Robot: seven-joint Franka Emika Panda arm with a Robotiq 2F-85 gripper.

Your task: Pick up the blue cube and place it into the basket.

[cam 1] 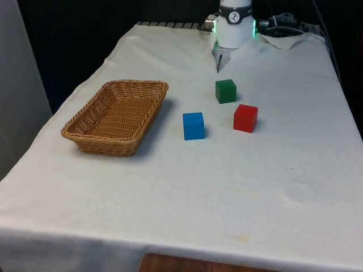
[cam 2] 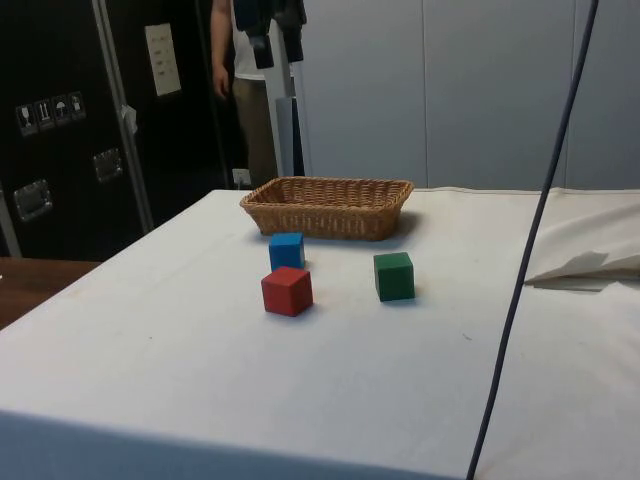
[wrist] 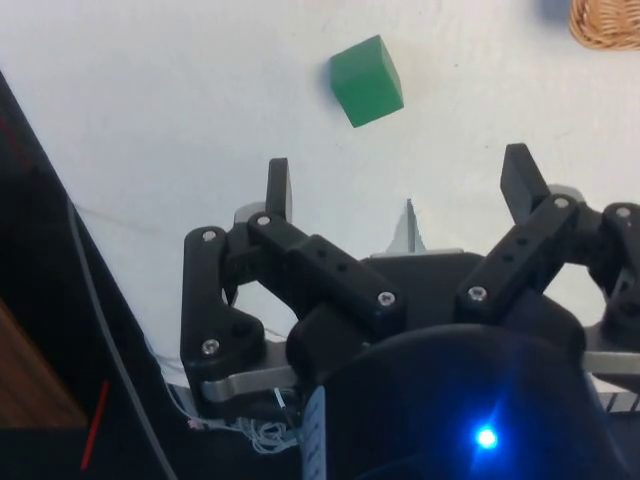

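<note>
The blue cube [cam 1: 193,125] sits on the white cloth, a short way to the front view's right of the wicker basket [cam 1: 136,83]. From the side, the blue cube [cam 2: 287,250] stands just in front of the basket [cam 2: 330,183]. My gripper [cam 2: 277,40] hangs high above the table, open, with nothing between its fingers. In the wrist view the gripper [wrist: 400,182] has its jaws spread wide, far above the cloth. A corner of the basket [wrist: 606,28] lies well beyond it.
A green cube [cam 1: 226,90] and a red cube [cam 1: 245,118] stand to the front view's right of the blue one. The green cube [wrist: 367,80] lies closest under my fingers. A person [cam 2: 238,95] stands behind the table in the side view. A cable [cam 2: 530,250] hangs across the side view.
</note>
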